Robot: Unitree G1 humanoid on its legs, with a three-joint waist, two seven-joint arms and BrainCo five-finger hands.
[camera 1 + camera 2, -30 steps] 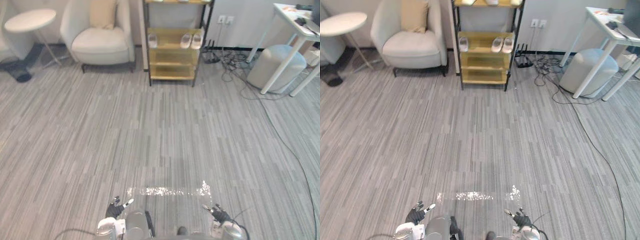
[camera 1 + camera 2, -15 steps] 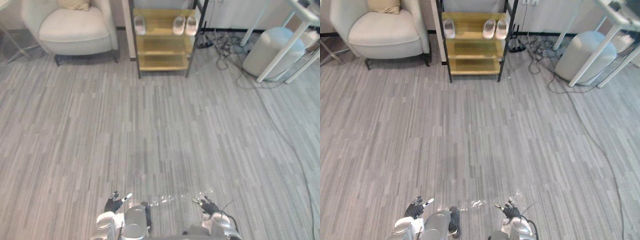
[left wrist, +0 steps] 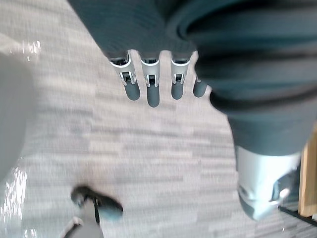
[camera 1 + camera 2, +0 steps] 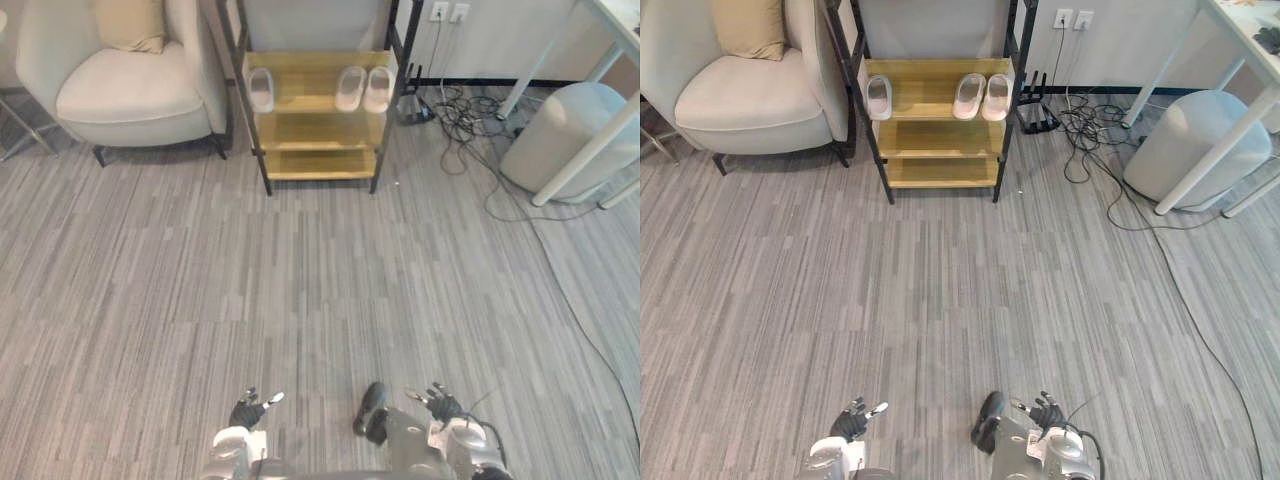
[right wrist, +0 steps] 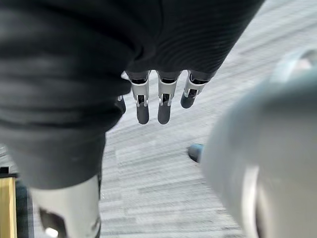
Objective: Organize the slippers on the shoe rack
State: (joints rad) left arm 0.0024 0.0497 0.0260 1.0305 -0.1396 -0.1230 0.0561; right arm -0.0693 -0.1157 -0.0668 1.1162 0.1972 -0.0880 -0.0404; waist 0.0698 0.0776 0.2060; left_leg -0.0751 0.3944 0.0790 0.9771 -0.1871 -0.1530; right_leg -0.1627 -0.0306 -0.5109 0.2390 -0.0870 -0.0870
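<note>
A black-framed shoe rack with wooden shelves stands against the far wall. On its upper visible shelf lies one pale slipper at the left. Two more pale slippers lie side by side at the right. The two lower shelves look bare. My left hand hangs low at the near edge, far from the rack, its fingers straight and holding nothing. My right hand hangs likewise, with its fingers straight and nothing in them.
A cream armchair with a tan cushion stands just left of the rack. To the right are a grey pouf, white table legs and loose cables on the floor. Grey striped flooring stretches between me and the rack.
The whole picture has shifted, so the camera has moved: the rack and the armchair now show larger and lower in view. Both hands hang open as before.
</note>
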